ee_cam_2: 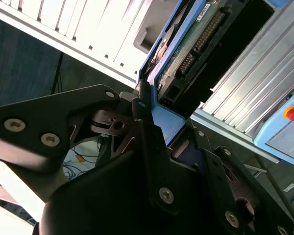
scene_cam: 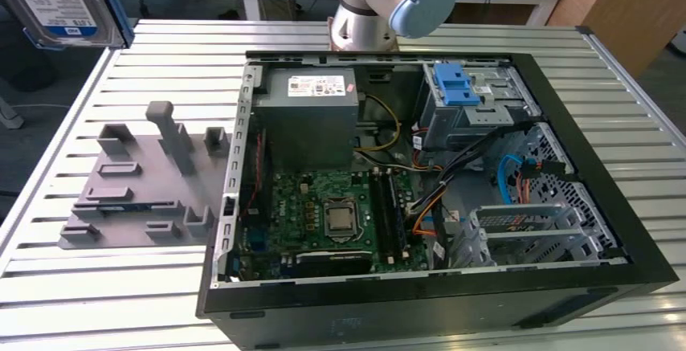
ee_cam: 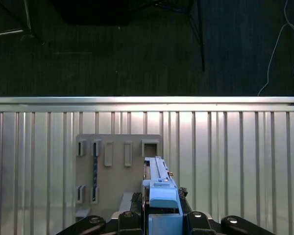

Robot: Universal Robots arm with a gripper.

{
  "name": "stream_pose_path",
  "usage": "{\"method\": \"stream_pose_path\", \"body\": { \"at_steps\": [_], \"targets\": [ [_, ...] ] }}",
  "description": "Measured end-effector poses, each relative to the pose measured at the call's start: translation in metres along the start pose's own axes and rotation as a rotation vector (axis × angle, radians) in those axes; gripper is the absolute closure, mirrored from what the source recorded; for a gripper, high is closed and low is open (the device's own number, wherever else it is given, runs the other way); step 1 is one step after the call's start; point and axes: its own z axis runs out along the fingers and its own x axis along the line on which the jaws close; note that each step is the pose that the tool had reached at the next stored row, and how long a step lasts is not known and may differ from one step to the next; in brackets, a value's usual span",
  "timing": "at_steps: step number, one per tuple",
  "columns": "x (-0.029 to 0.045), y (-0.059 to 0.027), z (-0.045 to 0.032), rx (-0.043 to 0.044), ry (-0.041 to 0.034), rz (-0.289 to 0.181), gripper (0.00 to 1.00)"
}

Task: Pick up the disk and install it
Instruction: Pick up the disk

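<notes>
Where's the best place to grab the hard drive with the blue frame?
Grab it at the end of its blue carrier frame, pinching across the two wide flat faces. The disk is thin and flat, so the jaws span it easily coming from that end, and the rest stays free. The gripper holds it this way now.

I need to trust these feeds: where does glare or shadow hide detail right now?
Second wrist view: table slats washed out white, the hand gripping the disk dark against them. First wrist view: the table's edge rail glares, floor beyond near black. Exterior view: even light, the computer case interior readable.
</notes>
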Motion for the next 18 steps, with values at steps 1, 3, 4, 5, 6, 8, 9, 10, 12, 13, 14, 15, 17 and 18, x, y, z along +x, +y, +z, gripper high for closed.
{"method": "stream_pose_path", "body": {
  "at_steps": [1, 3, 4, 5, 6, 8, 9, 10, 12, 13, 14, 15, 17, 18],
  "targets": [
    [0.0000, 0.0000, -0.0021, -0.0001, 0.0000, 0.000, 0.64],
    [-0.0001, 0.0001, -0.0059, -0.0001, 0.0001, 0.000, 0.64],
    [-0.0001, 0.0002, -0.0075, 0.0000, 0.0000, 0.000, 0.64],
    [-0.0001, 0.0002, -0.0090, 0.0001, 0.0000, 0.000, 0.64],
    [-0.0001, 0.0002, -0.0097, 0.0003, 0.0002, 0.000, 0.64],
    [-0.0001, 0.0002, -0.0097, 0.0004, 0.0004, 0.000, 0.64],
    [-0.0001, 0.0002, -0.0097, 0.0004, 0.0004, 0.000, 0.64],
    [-0.0001, 0.0002, -0.0096, 0.0004, 0.0004, 0.000, 0.64],
    [0.0002, 0.0003, -0.0097, 0.0002, 0.0004, 0.000, 0.64],
    [0.0008, 0.0003, -0.0097, 0.0003, 0.0004, 0.000, 0.64],
    [0.0016, 0.0003, -0.0097, 0.0004, 0.0004, 0.000, 0.64],
    [0.0026, 0.0002, -0.0098, 0.0002, 0.0006, 0.000, 0.64],
    [0.0054, 0.0001, -0.0097, 0.0003, 0.0008, 0.000, 0.64],
    [0.0075, 0.0001, -0.0097, 0.0003, 0.0009, 0.000, 0.64]
  ]
}}
